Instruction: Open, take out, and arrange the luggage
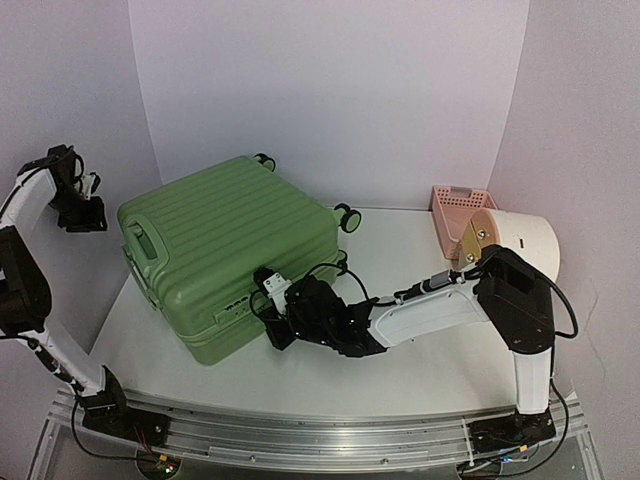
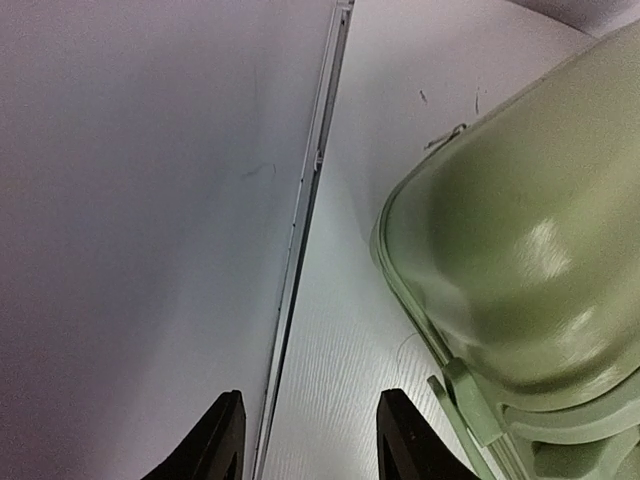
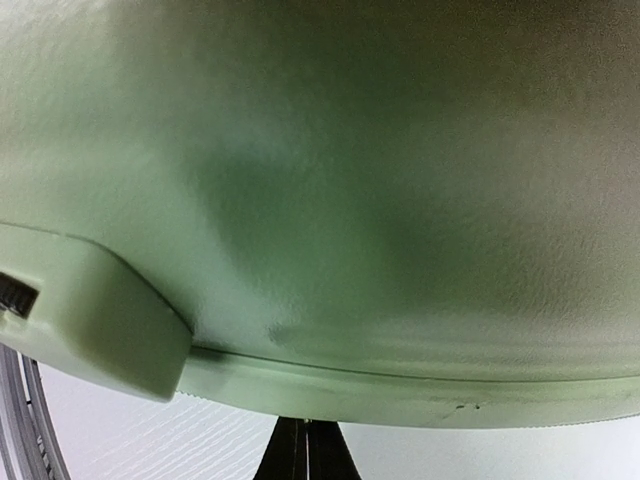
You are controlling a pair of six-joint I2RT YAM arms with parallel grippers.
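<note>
White table top [image 1: 430, 370] enclosed by pale lilac walls [image 1: 330, 90], seen from overhead. Left of centre lies the large light-green ribbed hard-shell suitcase [image 1: 225, 250], flat on its broad side and closed, with its black-and-green wheels [image 1: 348, 217] pointing to the upper right of the frame. At the right edge stand a small pink slotted plastic basket [image 1: 455, 205] and, touching it, a cream cylinder drum [image 1: 525, 240] lying on its side.

The right gripper [image 1: 274, 330] reaches across the lower centre of the frame to the suitcase's near right edge, just beside the moulded lock block [image 1: 235, 308]. In the right wrist view its black fingers [image 3: 308, 455] are pressed together at the bottom centre, directly under the green rim of the shell [image 3: 330, 200]; whether anything is pinched between them cannot be told.

The left gripper [image 1: 88, 218] hangs at the upper left, raised above the table and apart from the suitcase. In the left wrist view its two black fingers [image 2: 222, 440] stand apart with nothing between them, a rounded suitcase corner [image 2: 500, 260] to their right
</note>
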